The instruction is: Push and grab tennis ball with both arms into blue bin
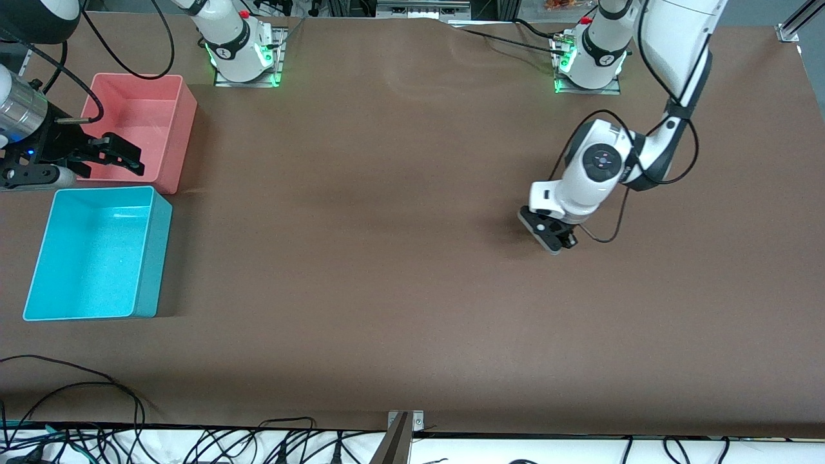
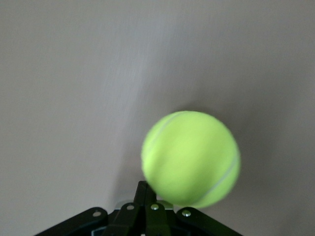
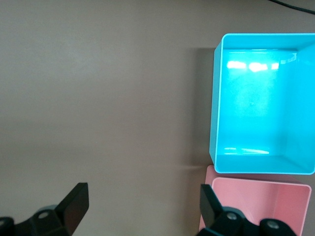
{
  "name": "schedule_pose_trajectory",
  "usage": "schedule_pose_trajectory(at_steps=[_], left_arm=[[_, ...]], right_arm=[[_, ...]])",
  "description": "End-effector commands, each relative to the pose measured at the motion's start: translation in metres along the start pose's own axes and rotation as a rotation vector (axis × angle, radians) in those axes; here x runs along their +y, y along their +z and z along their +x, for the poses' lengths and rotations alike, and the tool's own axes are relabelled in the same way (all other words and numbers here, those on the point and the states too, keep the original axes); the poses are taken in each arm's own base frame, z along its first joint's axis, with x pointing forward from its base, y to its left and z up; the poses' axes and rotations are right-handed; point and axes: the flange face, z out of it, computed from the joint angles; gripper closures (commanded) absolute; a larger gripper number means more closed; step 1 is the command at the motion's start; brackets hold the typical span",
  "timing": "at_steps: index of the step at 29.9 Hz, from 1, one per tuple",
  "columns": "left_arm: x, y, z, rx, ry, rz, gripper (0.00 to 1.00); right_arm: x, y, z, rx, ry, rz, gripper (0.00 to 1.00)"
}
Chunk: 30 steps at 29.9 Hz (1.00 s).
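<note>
a: front view, left gripper [image 1: 559,241] low on the table [image 1: 399,290], fingers pressed together. right gripper [image 1: 122,156] spread over the pink bin [image 1: 184,122], blue bin [image 1: 151,258] beside it.

b: left wrist view, tennis ball [image 2: 191,158] touching the fingertips.

a: right wrist view, both bins.

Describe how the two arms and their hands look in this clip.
Both are white arms with black joints. The left arm has a round dark button cluster on its wrist and a black cable looping beside it. Its black two-finger hand is small and angular. The right arm shows a silver cylindrical section and a black cable. Its hand is black. Green lights glow at both bases.
</note>
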Motion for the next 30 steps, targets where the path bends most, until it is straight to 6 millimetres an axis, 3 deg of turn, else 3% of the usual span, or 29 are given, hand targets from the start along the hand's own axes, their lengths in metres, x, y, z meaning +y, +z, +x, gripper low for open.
schedule_pose_trajectory(at_steps=[1, 6, 10, 19, 25, 26, 30], left_arm=[[-0.016, -0.004, 0.000, -0.010, -0.021, -0.001, 1.00], [-0.032, -0.011, -0.010, -0.014, -0.007, 0.003, 1.00], [-0.042, -0.020, -0.018, -0.028, 0.008, 0.002, 1.00], [-0.068, -0.040, -0.044, -0.052, 0.032, 0.003, 1.00], [-0.074, -0.069, -0.055, -0.069, 0.015, 0.009, 1.00], [-0.077, -0.094, -0.065, -0.068, 0.029, 0.027, 1.00], [-0.085, -0.101, -0.075, -0.084, 0.042, 0.022, 1.00]], right_arm=[[-0.002, -0.005, 0.003, 0.006, -0.006, 0.007, 0.00], [-0.005, -0.002, 0.003, -0.008, -0.012, 0.008, 0.00], [-0.020, 0.005, -0.002, -0.056, -0.038, 0.005, 0.00], [-0.060, 0.054, -0.012, -0.282, -0.098, 0.006, 0.00], [-0.112, 0.089, -0.025, -0.373, -0.190, -0.013, 0.00], [-0.164, 0.121, -0.043, -0.423, -0.265, -0.004, 0.00], [-0.186, 0.138, -0.049, -0.422, -0.244, 0.003, 0.00]])
